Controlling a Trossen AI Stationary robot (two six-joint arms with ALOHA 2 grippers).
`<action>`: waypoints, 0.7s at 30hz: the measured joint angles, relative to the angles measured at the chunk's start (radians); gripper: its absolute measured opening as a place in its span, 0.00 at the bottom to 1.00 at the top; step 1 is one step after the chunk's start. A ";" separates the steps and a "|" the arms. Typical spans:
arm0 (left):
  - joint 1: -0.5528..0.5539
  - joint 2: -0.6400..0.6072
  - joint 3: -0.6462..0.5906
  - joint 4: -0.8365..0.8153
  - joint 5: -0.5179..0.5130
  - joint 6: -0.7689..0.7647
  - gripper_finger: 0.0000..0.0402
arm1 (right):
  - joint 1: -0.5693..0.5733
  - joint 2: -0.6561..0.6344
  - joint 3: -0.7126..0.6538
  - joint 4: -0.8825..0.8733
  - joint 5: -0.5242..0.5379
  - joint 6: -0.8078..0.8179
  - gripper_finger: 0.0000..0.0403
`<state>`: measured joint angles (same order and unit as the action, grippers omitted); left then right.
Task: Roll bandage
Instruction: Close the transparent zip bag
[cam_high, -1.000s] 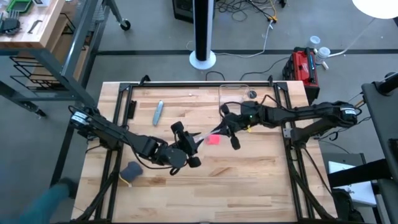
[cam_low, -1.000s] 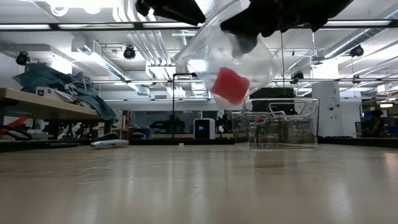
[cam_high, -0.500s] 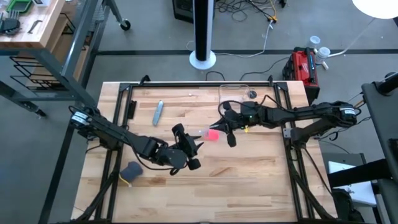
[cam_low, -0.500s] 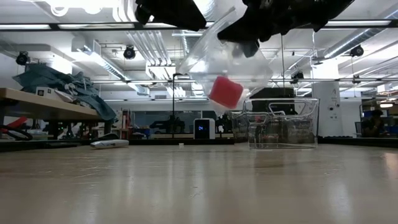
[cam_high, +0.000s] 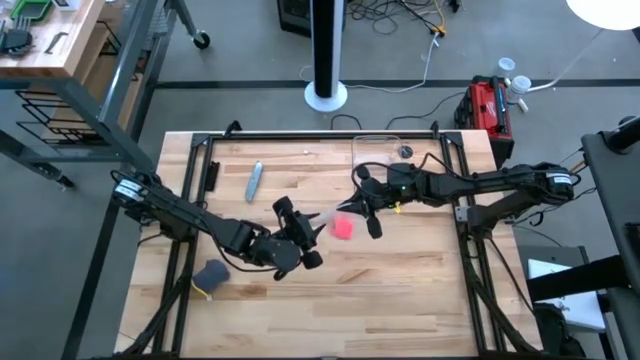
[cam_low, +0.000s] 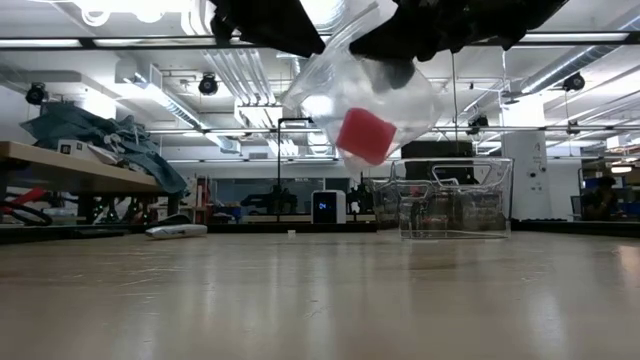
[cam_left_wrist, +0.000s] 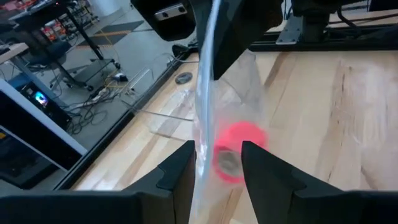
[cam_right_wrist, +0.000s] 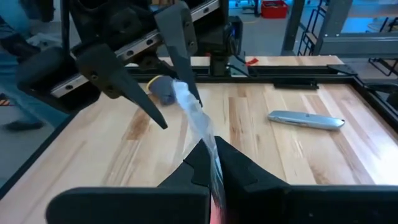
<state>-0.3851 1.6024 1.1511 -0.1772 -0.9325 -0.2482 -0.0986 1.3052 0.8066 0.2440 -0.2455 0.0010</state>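
Your right end effector (cam_high: 366, 207) is fully closed, pinching the top edge of a clear plastic bag (cam_low: 365, 95) that hangs well above the worktop (cam_high: 400, 280); in the right wrist view the film runs straight out from between its closed fingers (cam_right_wrist: 239, 167). Your left end effector (cam_high: 298, 225) sits just beside it at mid-worktop, jaws parted, with the bag's edge lying in the gap between its fingers (cam_left_wrist: 180, 174). You cannot tell from these views whether those fingers press the film or only flank it.

The bandage (cam_low: 365, 135) is a small compact pink-red roll lying low inside the bag, off the surface. From overhead it shows as a pink patch (cam_high: 343, 228) between the two end effectors.

Surface: the worktop is pale jointed wood planks in a dark metal frame. A grey utility knife (cam_high: 254, 180) lies toward the far left part, well apart from the arms. A dark grey-blue lump (cam_high: 211, 272) rests near the left arm's forearm, toward the near edge. A clear plastic bin (cam_low: 455, 198) stands at the far edge, beside the right arm.

Room: grey floor around the rig, with cables, a white-based pedestal (cam_high: 326, 95) beyond the far edge, and a red toolbox (cam_high: 488, 104) at the far right corner. The low view shows ceiling strip lights, exposed ducts, and a bench with heaped blue cloth (cam_low: 100, 140) at the left.
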 joint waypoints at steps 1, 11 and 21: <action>0.000 0.000 -0.004 0.003 0.000 -0.001 0.30 | 0.000 0.000 0.000 0.000 -0.001 0.000 0.00; 0.001 0.005 -0.014 0.013 -0.001 -0.023 0.26 | 0.000 0.000 0.000 0.000 -0.001 -0.001 0.00; 0.001 0.006 -0.015 0.020 0.000 -0.024 0.29 | 0.000 0.000 0.000 0.000 -0.001 -0.005 0.00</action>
<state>-0.3841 1.6081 1.1358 -0.1574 -0.9329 -0.2718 -0.0986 1.3052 0.8070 0.2438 -0.2462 -0.0036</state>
